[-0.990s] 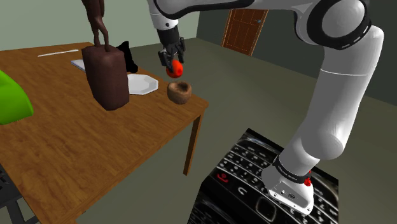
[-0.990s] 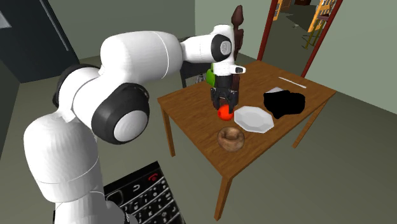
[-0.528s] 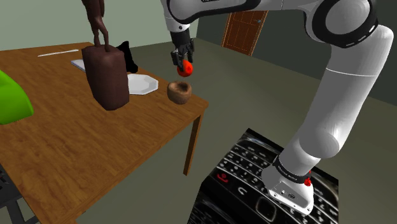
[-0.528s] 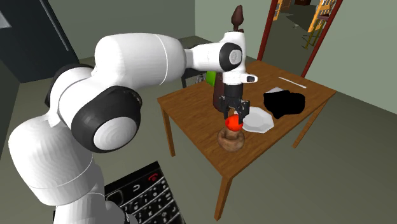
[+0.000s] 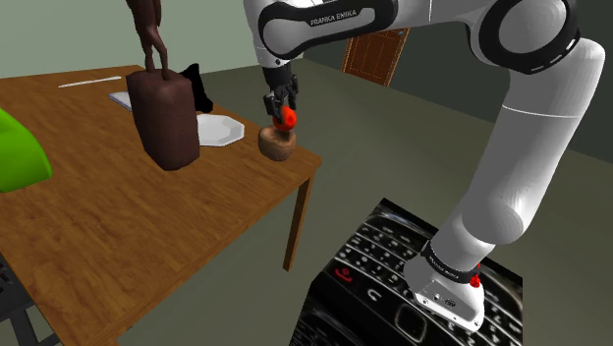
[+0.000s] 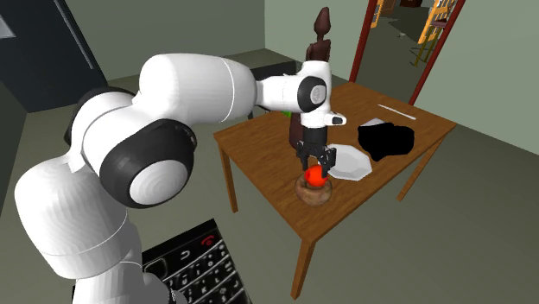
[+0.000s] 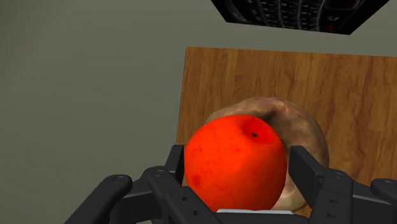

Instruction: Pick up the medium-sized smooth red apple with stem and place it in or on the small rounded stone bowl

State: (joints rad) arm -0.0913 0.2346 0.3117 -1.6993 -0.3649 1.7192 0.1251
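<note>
A smooth red apple [image 7: 235, 162] with a small dark stem pit sits between my black fingers, clasped on both sides. My gripper [image 5: 286, 114] is shut on the apple [image 5: 287, 118] and hangs just above the small rounded brown bowl [image 5: 276, 147] near the table's corner. In the second exterior view the apple [image 6: 315, 178] is right at the rim of the bowl [image 6: 315, 195], with the gripper [image 6: 316, 171] pointing straight down over it. Seen from the wrist, the bowl [image 7: 306, 135] lies directly behind the apple and is partly hidden by it.
A white plate [image 5: 218, 129] lies beside the bowl. A tall dark brown block [image 5: 165, 118] with a figurine stands further in, and a black object [image 6: 386, 140] sits behind the plate. A green shape [image 5: 20, 152] is at the shoulder view's left. The table edge [image 5: 306, 169] is close to the bowl.
My gripper has carried the apple from beside the plate to over the bowl and lowered it close to the rim. The bowl and the other things have not moved.
</note>
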